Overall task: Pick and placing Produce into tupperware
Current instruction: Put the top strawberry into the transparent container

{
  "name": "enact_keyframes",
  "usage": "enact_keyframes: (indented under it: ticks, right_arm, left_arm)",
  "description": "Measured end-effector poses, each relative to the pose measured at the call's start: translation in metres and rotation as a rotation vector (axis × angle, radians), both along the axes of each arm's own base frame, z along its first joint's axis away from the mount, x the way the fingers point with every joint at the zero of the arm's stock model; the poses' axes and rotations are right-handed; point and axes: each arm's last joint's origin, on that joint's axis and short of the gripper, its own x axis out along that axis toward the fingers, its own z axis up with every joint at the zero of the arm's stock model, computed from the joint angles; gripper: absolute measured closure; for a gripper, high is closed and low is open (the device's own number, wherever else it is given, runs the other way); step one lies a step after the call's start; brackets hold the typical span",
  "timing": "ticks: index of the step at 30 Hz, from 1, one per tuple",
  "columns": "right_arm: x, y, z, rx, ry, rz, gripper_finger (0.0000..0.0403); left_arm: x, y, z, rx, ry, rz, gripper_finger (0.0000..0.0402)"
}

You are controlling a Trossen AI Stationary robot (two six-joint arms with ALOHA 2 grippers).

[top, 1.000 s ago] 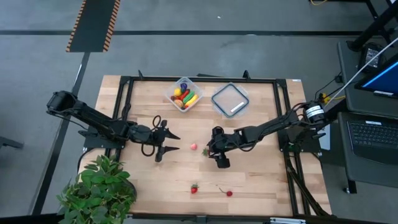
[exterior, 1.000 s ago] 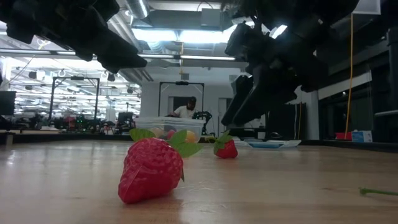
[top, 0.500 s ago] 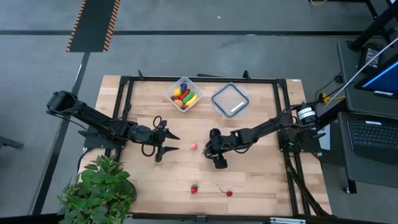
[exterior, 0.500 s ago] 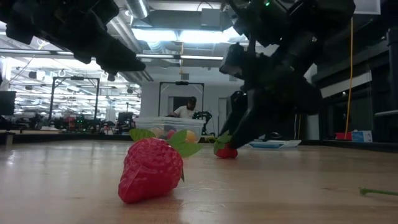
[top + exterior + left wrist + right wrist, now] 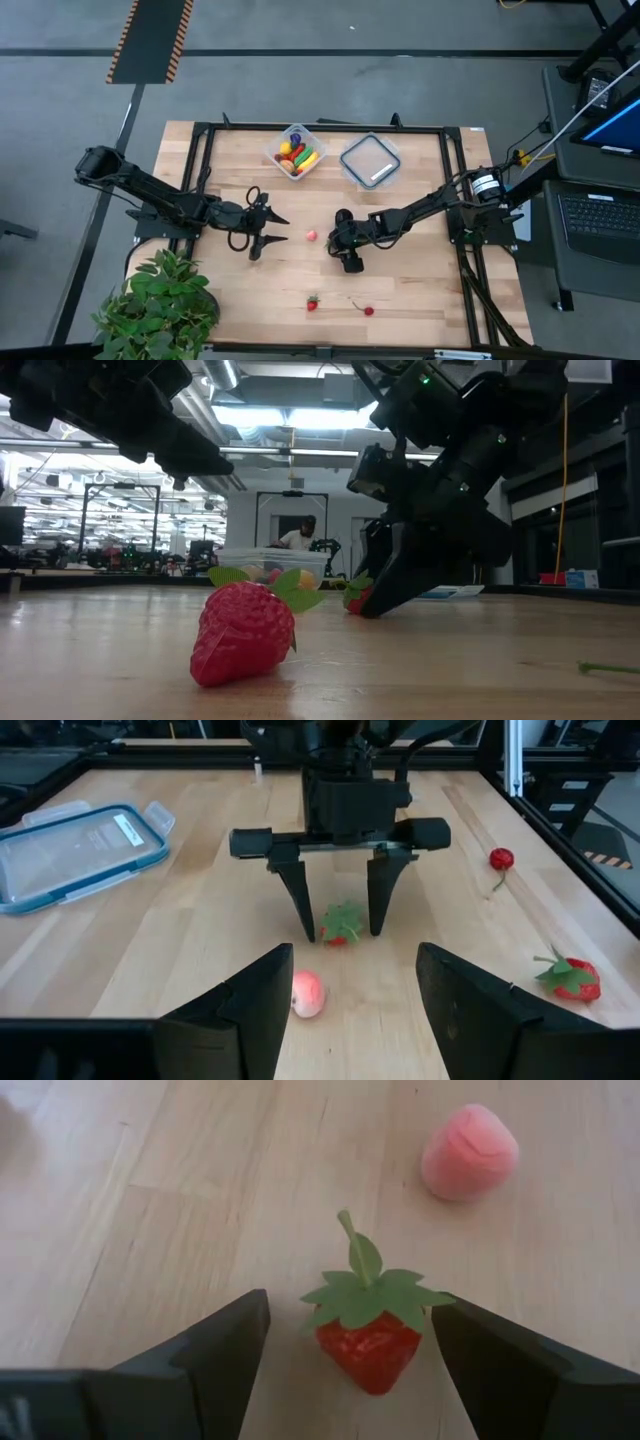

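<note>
Right gripper (image 5: 343, 932): lowered to the table mid-board, fingers spread wide on either side of a strawberry (image 5: 370, 1335), not touching it.
Left gripper (image 5: 270, 228): hovers apart to the left, fingers parted, nothing between them.
Pink piece (image 5: 469, 1153): on the wood between the 2 grippers.
Tupperware (image 5: 295, 150): at the far edge, several colourful pieces inside; their kinds are too small to tell.
Lid (image 5: 370, 161): flat beside it.
Near edge: 1 more strawberry (image 5: 243, 632) and a cherry (image 5: 368, 311).
Hidden: in the low view the right gripper covers the right part of its strawberry.
</note>
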Motion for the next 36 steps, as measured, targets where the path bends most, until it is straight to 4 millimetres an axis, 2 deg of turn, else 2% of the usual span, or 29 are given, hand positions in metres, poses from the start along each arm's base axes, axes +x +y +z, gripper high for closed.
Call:
enact_keyframes:
  ticks: [4, 7, 15, 17, 30, 36]
  right_arm:
    - [0.000, 0.000, 0.000, -0.001, 0.001, -0.001, 0.0118]
    - [0.000, 0.000, 0.000, 0.000, 0.002, 0.000, 0.0136]
    - [-0.002, 0.001, -0.001, 0.013, 0.025, -0.003, 0.0247]
    - [-0.002, 0.000, -0.001, 0.022, 0.028, -0.015, 0.0264]
    - [-0.002, -0.005, 0.001, 0.074, 0.033, -0.056, 0.0264]
    - [-0.007, -0.012, 0.020, 0.083, 0.028, -0.068, 0.0264]
  left_arm:
    - [0.000, 0.000, 0.000, 0.000, 0.000, 0.000, 0.0195]
    - [0.000, 0.000, 0.000, 0.000, 0.001, 0.000, 0.0195]
    - [0.000, 0.000, 0.000, 0.000, 0.002, 0.001, 0.0195]
    - [0.000, 0.000, 0.000, 0.000, 0.002, 0.001, 0.0195]
    - [0.000, 0.000, 0.000, 0.001, 0.003, 0.001, 0.0195]
    - [0.000, 0.000, 0.000, 0.002, 0.003, 0.001, 0.0195]
